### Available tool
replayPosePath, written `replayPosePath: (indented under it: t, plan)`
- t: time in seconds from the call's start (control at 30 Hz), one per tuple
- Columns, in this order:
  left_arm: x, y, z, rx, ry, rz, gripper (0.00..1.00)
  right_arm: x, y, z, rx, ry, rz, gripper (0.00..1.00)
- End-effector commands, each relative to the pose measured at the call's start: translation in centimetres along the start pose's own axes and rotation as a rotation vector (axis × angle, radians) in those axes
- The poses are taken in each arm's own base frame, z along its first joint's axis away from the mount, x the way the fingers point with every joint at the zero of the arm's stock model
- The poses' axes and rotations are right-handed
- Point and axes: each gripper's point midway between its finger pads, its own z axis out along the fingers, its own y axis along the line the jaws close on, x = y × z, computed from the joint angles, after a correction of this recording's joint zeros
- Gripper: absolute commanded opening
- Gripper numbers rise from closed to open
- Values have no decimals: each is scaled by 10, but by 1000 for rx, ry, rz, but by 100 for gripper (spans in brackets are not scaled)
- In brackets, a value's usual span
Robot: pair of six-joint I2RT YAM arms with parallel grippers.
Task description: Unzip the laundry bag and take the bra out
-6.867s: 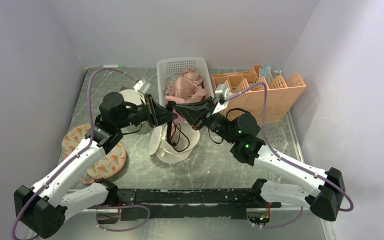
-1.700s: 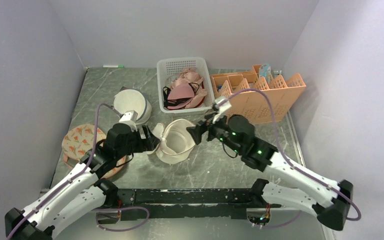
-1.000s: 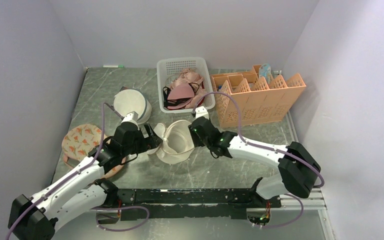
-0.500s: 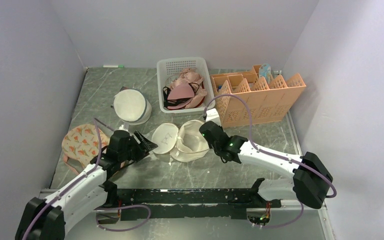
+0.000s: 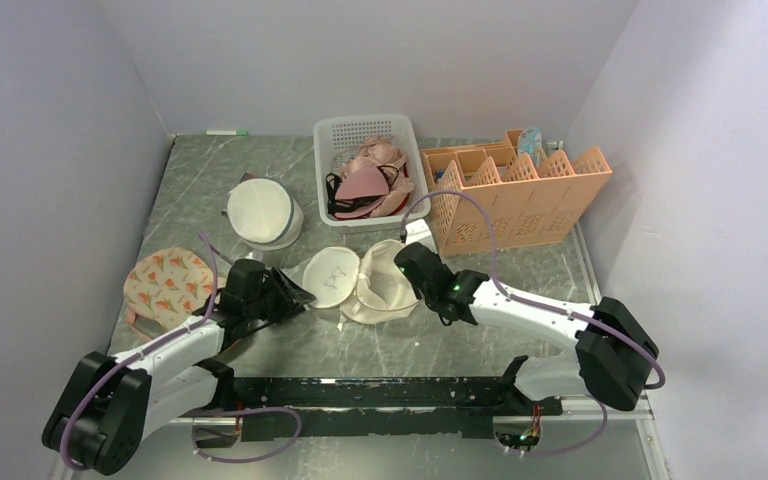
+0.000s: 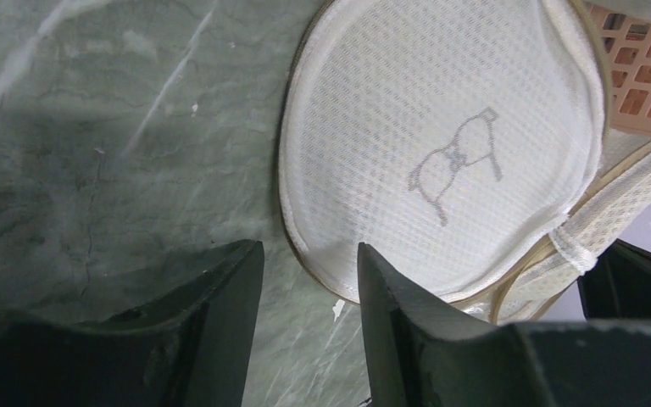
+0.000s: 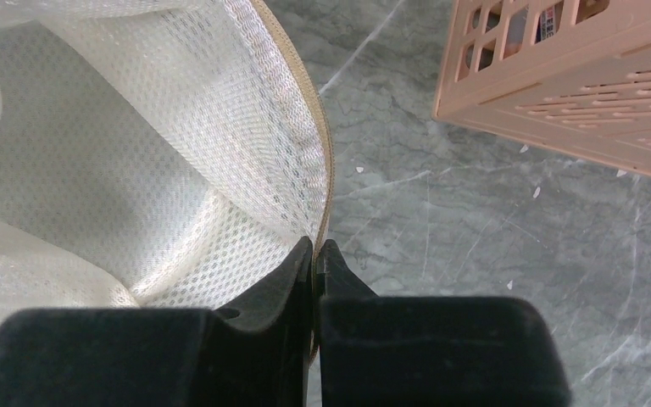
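Right jaws pinch the unzipped laundry bag [image 5: 382, 288], left jaws parted; basket [image 5: 320, 160] holds bras [image 5: 365, 180].

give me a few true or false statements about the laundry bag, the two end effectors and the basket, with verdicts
1. The laundry bag lies open, its printed lid flipped flat beside it. True.
2. The right end effector is open and clear of the bag. False: it is shut on the bag's rim.
3. The left end effector is open with nothing between its fingers. True.
4. The white basket is empty. False: pink bras lie in it.
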Motion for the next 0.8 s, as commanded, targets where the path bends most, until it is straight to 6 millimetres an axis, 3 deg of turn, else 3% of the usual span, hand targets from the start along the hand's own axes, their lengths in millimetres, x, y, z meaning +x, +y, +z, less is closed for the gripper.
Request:
replayPosePath:
  t: [0.0, 0.1, 0.2, 0.27, 0.33, 0.4, 0.6, 0.77]
  plan:
    - [0, -11, 5, 90, 3, -22, 56, -20, 2, -5, -23, -68, 27, 3]
    - [2, -19, 11, 120, 35, -11, 55, -19, 2, -5, -24, -66, 26, 3]
    - [-3, -20, 15, 117, 25, 5, 46, -21, 3, -6, -33, -73, 26, 3]
    - [-11, -25, 14, 134, 0, 25, 32, -23, 5, -6, -46, -81, 28, 3]
    - [-19, -27, 10, 124, -22, 55, 12, -28, 9, -8, -67, -92, 31, 3]
    - [-35, -31, 0, 86, -84, 100, 7, -32, 14, -9, -95, -102, 30, 4]
    - [-89, -58, -65, 4, -343, 293, 7, -48, 31, -7, -171, -134, 26, 4]
    - [-113, -84, -113, -22, -441, 447, 7, -66, 58, -7, -282, -165, 53, 4]
